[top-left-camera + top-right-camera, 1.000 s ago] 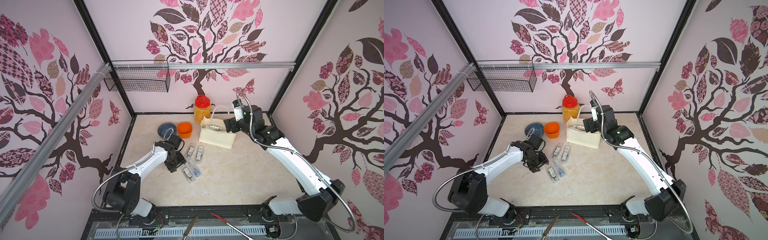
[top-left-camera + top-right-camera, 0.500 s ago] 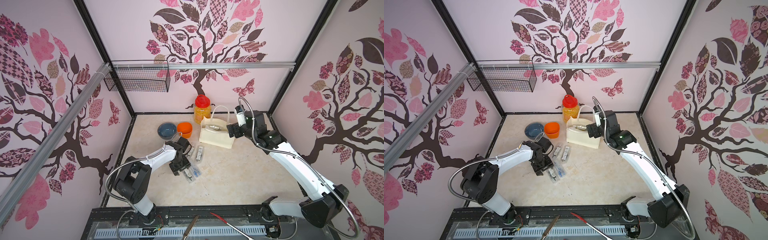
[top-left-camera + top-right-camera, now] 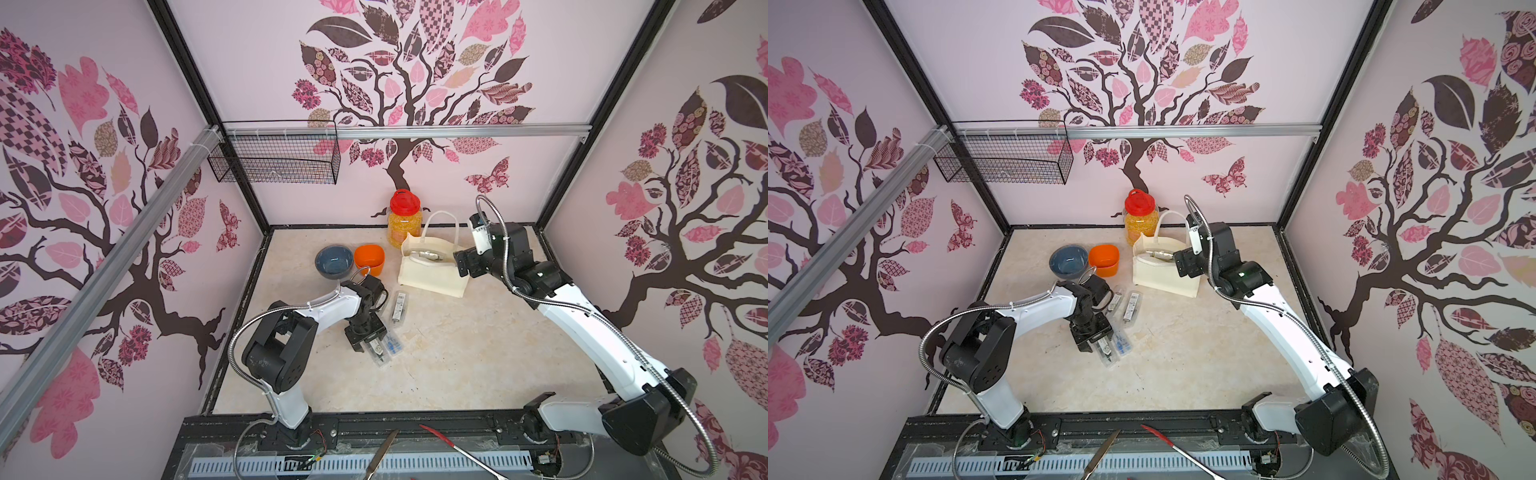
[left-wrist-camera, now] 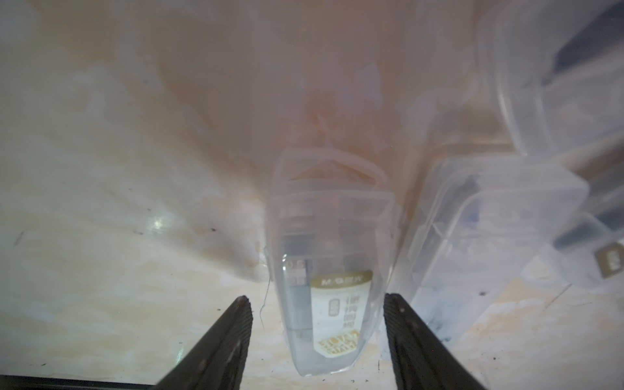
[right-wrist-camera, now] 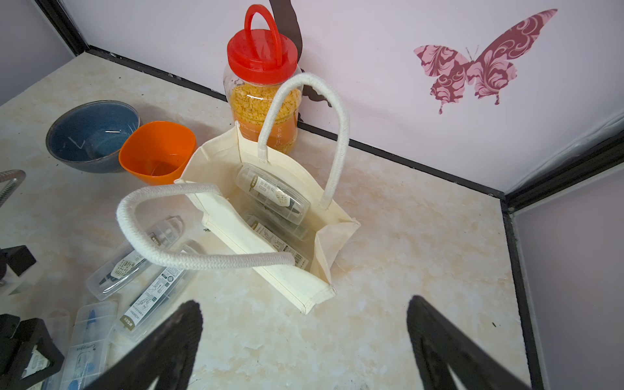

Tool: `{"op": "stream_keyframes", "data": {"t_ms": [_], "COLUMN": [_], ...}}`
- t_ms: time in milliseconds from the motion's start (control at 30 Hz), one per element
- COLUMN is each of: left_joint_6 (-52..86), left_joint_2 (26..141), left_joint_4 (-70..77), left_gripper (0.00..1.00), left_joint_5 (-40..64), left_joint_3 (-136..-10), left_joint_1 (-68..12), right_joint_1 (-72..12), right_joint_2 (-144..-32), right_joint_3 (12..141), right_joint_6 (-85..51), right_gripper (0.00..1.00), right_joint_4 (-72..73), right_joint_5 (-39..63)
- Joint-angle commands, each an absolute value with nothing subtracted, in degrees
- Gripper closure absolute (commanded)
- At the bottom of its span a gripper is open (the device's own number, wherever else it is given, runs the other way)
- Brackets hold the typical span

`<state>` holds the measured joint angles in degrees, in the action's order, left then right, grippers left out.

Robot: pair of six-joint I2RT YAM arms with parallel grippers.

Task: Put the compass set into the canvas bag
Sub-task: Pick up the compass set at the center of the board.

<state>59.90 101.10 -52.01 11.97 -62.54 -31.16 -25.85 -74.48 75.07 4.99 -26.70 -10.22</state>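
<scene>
I am watching the left gripper [image 4: 314, 299] hanging low over the table [image 3: 457, 357], in front of the canvas bag [image 3: 432, 279] and toward the left arm's side of it. Its fingers [image 4: 233, 337] are standing apart around one compass set [image 4: 329, 270], a clear case lying flat on the table. One finger is leaving a strip of bare table before the case edge and the other is sitting right at the opposite edge, so the case is released, not squeezed. A second clear case [image 4: 489, 229] is lying just beside it on that tight side, so there is little room there. Another loose case [image 3: 399, 305] is lying between this gripper and the bag.

The right gripper [image 5: 304, 302] is hovering just beside the bag's end wall, on the end away from the orange cup [image 3: 369, 257]. Its fingers are spread wide and are holding nothing.

The bag's mouth is standing open. One handle [image 5: 334, 135] is standing upright and the other handle [image 5: 141, 236] is leaning out over the front rim. Two cases in the bag [image 5: 273, 192] are lying inside, one over the other. The jar [image 5: 263, 98] is standing close behind the bag's back wall. In front of the bag, toward the right arm, the bare table is giving wide room.
</scene>
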Motion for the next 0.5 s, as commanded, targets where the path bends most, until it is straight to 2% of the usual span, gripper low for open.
{"op": "stream_keyframes", "data": {"t_ms": [0,467], "left_joint_6": [59.1,59.5], "left_joint_2": [102.2,104.5], "left_joint_4": [-52.1,-51.5], "left_gripper": [0.34,0.42], "left_joint_5": [12.7,13.6], "left_joint_3": [-64.8,-64.2], "left_joint_1": [-31.4,-31.6], "right_joint_1": [-25.6,-25.5], "right_joint_2": [-71.8,-71.9], "right_joint_3": [75.1,74.9], "right_joint_6": [5.6,5.9], "right_gripper": [0.03,0.03], "right_joint_4": [-25.8,-25.2], "right_joint_5": [-9.9,-10.1]}}
